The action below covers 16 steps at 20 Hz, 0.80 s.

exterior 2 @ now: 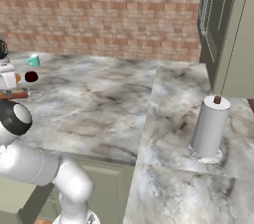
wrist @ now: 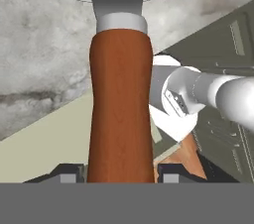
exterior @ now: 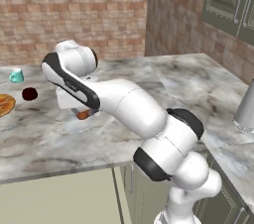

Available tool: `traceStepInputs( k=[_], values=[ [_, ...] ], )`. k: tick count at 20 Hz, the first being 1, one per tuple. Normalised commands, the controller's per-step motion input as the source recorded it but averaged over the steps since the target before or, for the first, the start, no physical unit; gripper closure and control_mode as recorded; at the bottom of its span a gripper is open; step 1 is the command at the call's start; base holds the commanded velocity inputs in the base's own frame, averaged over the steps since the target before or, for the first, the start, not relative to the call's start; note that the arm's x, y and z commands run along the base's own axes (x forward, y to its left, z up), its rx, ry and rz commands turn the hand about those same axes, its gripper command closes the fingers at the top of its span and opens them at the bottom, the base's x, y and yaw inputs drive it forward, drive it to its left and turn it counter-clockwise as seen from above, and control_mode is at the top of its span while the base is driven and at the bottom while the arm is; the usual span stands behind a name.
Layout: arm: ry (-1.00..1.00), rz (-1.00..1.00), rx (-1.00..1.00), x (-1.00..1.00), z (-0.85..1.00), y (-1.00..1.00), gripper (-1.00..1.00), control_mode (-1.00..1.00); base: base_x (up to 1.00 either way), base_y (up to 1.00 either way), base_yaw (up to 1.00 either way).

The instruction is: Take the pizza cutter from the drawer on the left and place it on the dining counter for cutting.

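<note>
My hand [wrist: 119, 171] is clenched on the pizza cutter [wrist: 120, 109], handle between my fingers, wheel ahead over the marble surface [wrist: 44, 64]; releasing too high could send it rolling toward the edge below me.

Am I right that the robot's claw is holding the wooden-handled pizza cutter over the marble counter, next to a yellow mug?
Almost. The gripper does hold the pizza cutter by its handle above the dining counter, but the mug is teal, not yellow, as the left base view shows.
</note>
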Motion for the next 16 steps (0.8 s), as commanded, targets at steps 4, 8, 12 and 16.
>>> traceStepInputs(
  k=[4,8,12,16],
  values=[
    [-0.1,0.19,0.0,0.5,-0.59,0.13,1.0,-1.0,0.0,0.0,0.0],
    [-0.15,0.28,0.0,0.32,-0.5,0.03,1.0,-1.0,0.0,0.0,0.0],
    [-0.11,0.31,0.06,0.53,-0.35,-0.14,1.0,-1.0,0.0,0.0,0.0],
    [-0.01,0.3,0.16,0.64,-0.28,-0.21,1.0,-1.0,0.0,0.0,0.0]
  ],
)
